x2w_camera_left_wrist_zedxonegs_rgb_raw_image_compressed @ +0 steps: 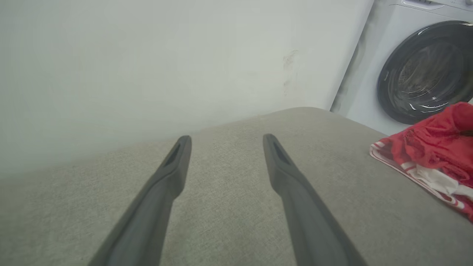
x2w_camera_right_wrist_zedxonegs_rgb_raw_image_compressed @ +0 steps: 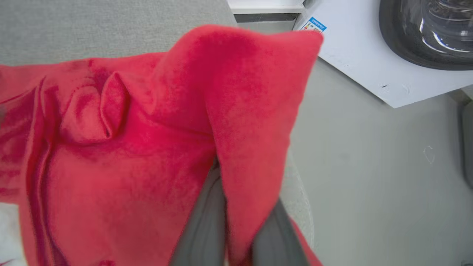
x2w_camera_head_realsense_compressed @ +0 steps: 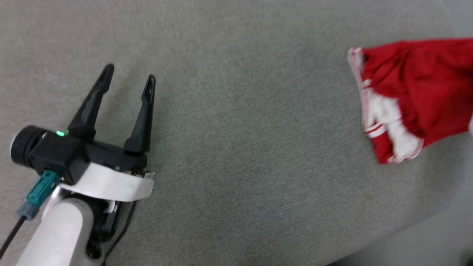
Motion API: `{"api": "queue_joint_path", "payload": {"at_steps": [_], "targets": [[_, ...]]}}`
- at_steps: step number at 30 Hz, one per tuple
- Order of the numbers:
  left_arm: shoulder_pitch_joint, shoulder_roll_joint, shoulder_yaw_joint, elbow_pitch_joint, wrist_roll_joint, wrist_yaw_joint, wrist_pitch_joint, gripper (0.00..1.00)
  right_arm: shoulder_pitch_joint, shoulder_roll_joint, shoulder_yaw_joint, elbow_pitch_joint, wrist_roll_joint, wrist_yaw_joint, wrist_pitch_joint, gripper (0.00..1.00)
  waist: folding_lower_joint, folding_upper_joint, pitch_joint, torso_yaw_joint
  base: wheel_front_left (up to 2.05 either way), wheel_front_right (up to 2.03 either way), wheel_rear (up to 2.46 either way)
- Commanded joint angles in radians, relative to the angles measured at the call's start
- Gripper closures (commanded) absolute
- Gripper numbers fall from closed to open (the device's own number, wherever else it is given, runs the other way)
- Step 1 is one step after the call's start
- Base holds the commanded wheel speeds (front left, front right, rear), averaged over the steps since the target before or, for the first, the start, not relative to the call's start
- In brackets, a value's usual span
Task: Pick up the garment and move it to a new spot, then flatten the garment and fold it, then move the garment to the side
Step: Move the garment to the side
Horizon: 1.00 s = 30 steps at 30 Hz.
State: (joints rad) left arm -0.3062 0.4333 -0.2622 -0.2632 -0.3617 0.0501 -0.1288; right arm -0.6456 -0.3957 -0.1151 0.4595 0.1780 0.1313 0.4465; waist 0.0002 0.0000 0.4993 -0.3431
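Head view: the left gripper [x2w_camera_head_realsense_compressed: 129, 74] sits at the lower left with its fingers spread apart and nothing between them. It is well apart from the garment [x2w_camera_head_realsense_compressed: 414, 96], which lies bunched at the right edge of the frame on the grey padded surface [x2w_camera_head_realsense_compressed: 236, 129]. At that distance it cannot catch the cloth if the cloth slides.

Left wrist view: the open fingers [x2w_camera_left_wrist_zedxonegs_rgb_raw_image_compressed: 173, 173] point across bare grey fabric. The garment is heaped at the right edge, and a washing machine [x2w_camera_left_wrist_zedxonegs_rgb_raw_image_compressed: 425, 74] stands behind it.

Right wrist view: the right gripper [x2w_camera_right_wrist_zedxonegs_rgb_raw_image_compressed: 236, 221], bottom centre, is clamped on one raised fold of the garment. The floor [x2w_camera_right_wrist_zedxonegs_rgb_raw_image_compressed: 369, 166] shows just to its right. The bite looks thin and close to the fold's edge, so a pull may let the slippery fabric slip out. A one-point lift would likely leave the garment dangling twisted, or drag it off the nearby rim onto the floor.
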Motion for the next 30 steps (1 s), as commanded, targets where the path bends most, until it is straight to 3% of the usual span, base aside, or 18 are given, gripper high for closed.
{"api": "queue_joint_path", "payload": {"at_steps": [1, 7, 8, 9, 10, 15, 21, 30], "targets": [[-0.026, 0.008, -0.004, -0.006, 0.006, -0.009, 0.003, 0.0, -0.034, -0.004, -0.019, 0.021, -0.027, -0.001, -0.021, 1.0, -0.0002, 0.0, 0.076, -0.006, 0.0, 0.0, 0.0], [-0.094, 0.01, -0.029, -0.007, 0.014, -0.037, 0.013, 0.0, -0.12, 0.007, -0.133, 0.103, -0.139, -0.001, -0.153, 1.0, -0.0002, 0.0, 0.128, 0.035, 0.0, 0.0, 0.0], [-0.1, 0.008, -0.033, -0.005, 0.014, -0.04, 0.01, 0.0, -0.126, 0.013, -0.148, 0.115, -0.154, -0.001, -0.175, 0.87, -0.0002, 0.0, 0.13, 0.04, 0.0, 0.0, 0.0], [-0.105, 0.005, -0.035, -0.001, 0.015, -0.039, 0.007, 0.0, -0.131, 0.021, -0.162, 0.129, -0.168, -0.001, -0.191, 0.28, -0.0002, 0.0, 0.131, 0.044, 0.0, 0.0, 0.0], [-0.109, 0.002, -0.036, 0.004, 0.013, -0.039, 0.003, 0.0, -0.132, 0.029, -0.175, 0.144, -0.186, -0.001, -0.206, 0.0, -0.0002, 0.0, 0.131, 0.047, 0.0, 0.0, 0.0], [-0.104, -0.014, -0.041, 0.029, 0.003, -0.035, -0.019, 0.0, -0.128, 0.054, -0.248, 0.185, -0.248, -0.001, -0.289, 0.0, -0.0002, 0.0, 0.108, 0.066, 0.0, 0.0, 0.0], [-0.066, -0.035, -0.045, 0.076, -0.012, -0.027, -0.061, 0.0, -0.088, 0.079, -0.309, 0.149, -0.279, -0.001, -0.405, 0.0, -0.0002, 0.0, 0.024, 0.086, 0.0, 0.0, 0.0], [0.029, -0.093, -0.043, 0.154, -0.041, 0.007, -0.11, 0.0, 0.082, 0.136, -0.229, -0.034, -0.209, -0.001, -0.487, 0.0, -0.0002, 0.0, -0.172, 0.139, 0.0, 0.0, 0.0]]}}
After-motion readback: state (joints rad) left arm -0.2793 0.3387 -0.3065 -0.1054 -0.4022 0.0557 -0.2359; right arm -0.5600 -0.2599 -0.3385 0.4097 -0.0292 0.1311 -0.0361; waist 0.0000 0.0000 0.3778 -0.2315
